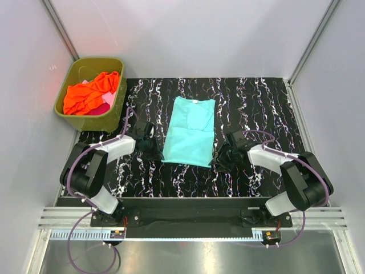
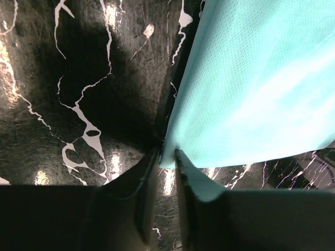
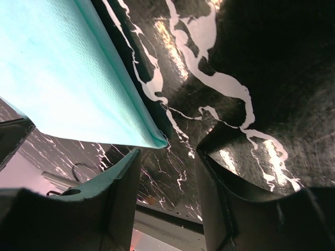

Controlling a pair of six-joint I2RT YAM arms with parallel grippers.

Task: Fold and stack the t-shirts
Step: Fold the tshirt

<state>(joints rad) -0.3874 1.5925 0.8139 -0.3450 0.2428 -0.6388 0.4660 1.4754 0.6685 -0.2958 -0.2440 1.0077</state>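
Observation:
The teal t-shirt (image 1: pixel 191 130) lies folded lengthwise at the middle of the table, collar at the far end. My left gripper (image 1: pixel 154 150) is at its near left corner. In the left wrist view the jaws (image 2: pixel 167 152) stand narrow, with the corner of the teal cloth (image 2: pixel 261 78) lying between the tips, not yet pinched. My right gripper (image 1: pixel 219 161) is at the near right corner. In the right wrist view it (image 3: pixel 168 151) is open, and the teal corner (image 3: pixel 68 78) lies just beyond its left fingertip. The orange t-shirt (image 1: pixel 91 91) and the pink one (image 1: pixel 102 107) lie crumpled in the tub.
The olive-green tub (image 1: pixel 114 117) stands at the far left corner, close to my left arm. The black marbled table (image 1: pixel 256 103) is bounded by grey walls left, right and behind. A metal rail (image 1: pixel 188 220) runs along the near edge.

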